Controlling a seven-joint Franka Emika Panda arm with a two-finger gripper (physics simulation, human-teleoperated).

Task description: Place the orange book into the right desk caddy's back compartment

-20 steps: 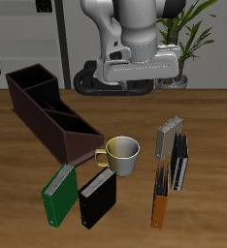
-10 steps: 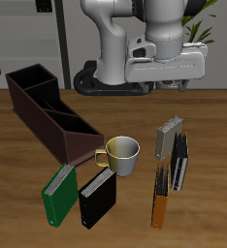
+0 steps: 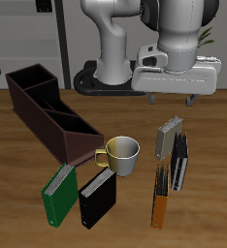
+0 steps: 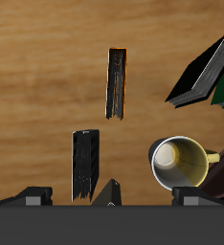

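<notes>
– Tool (image 3: 177, 98) status before I commit to anything?

– Jaws spread wide with nothing between them. I have it hanging high over the table (image 3: 212, 208), above the back of the cluster of books.

– And the slim orange book with the dark band (image 3: 160, 197)?

– Upright on the table, untouched, nearer the front edge than the tool. Its long axis runs roughly front to back. On the wrist feed the orange book (image 4: 117, 83) lies square across the line joining my two fingers (image 4: 33, 197), so I judge they would close over its narrow width without any wrist turn. The move I need is forward toward the front edge, then down.

– What crowds it?

– A thin black book (image 3: 180, 161) sits just behind it, close to its dark end, and a grey upright book (image 3: 166, 137) behind that. The pale yellow mug (image 3: 121, 154) is off to the side, near the long dark brown right desk caddy (image 3: 50, 121). The back compartment (image 3: 20, 85) is at the caddy's far end, well apart from the book, so it will be a long carry.
</notes>
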